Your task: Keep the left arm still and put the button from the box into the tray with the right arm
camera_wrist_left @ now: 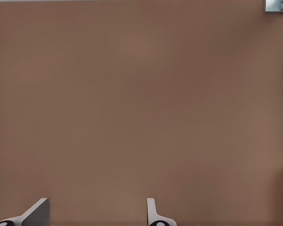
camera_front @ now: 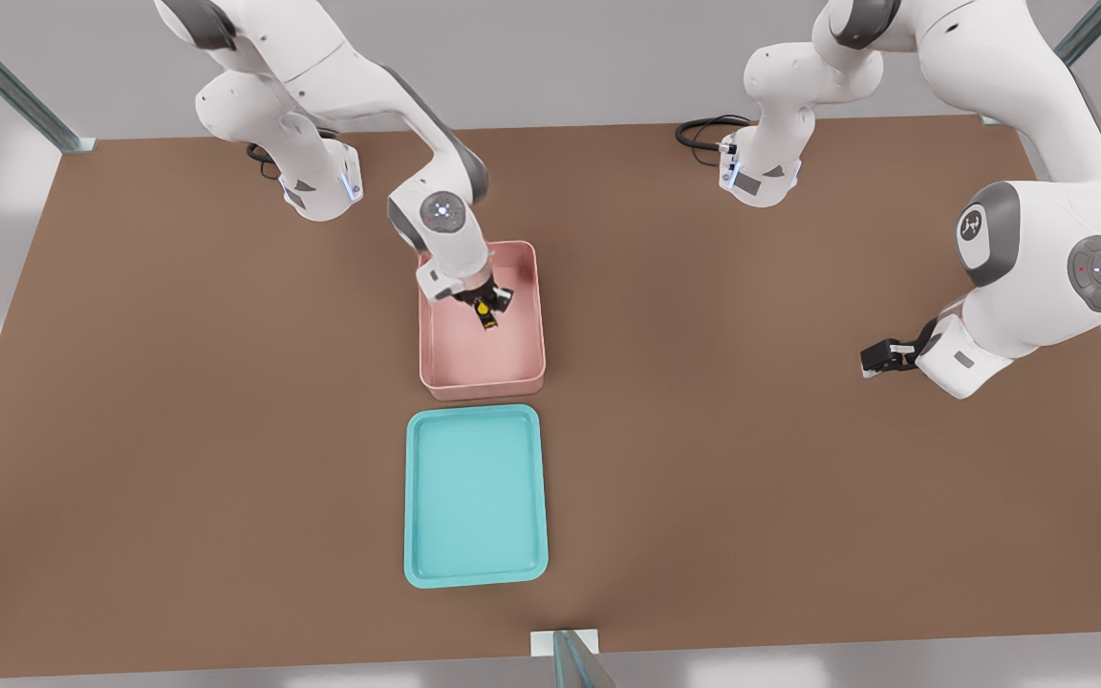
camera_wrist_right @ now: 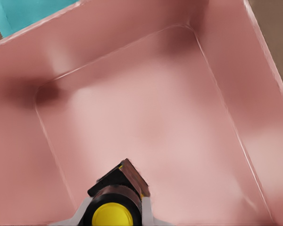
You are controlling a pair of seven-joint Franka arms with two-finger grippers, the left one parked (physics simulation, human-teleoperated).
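Tray: turquoise, shallow, low rim; lower centre of the front view, nearest the camera; nothing in it; a corner shows in the wrist view

Box: pale pink bin with raised walls, just beyond the tray toward frame centre, a narrow strip of table between the two; smooth floor and rounded corners fill the right wrist view

Button: tiny black block with round yellow cap, inside the box near its upper half; in the wrist view it sits between the fingers

Gripper: reaching down into the box, fingers clamped on the button's black sides, cap facing the wrist camera; whether the button is clear of the floor cannot be told

Handling, as judged: very light, rigid, not fragile; smooth small faces may slip or twist if pinched off-centre. Best purchase is the flat opposite sides of the black body, below the cap, not the rounded cap itself. The lift must clear the box wall nearest the tray
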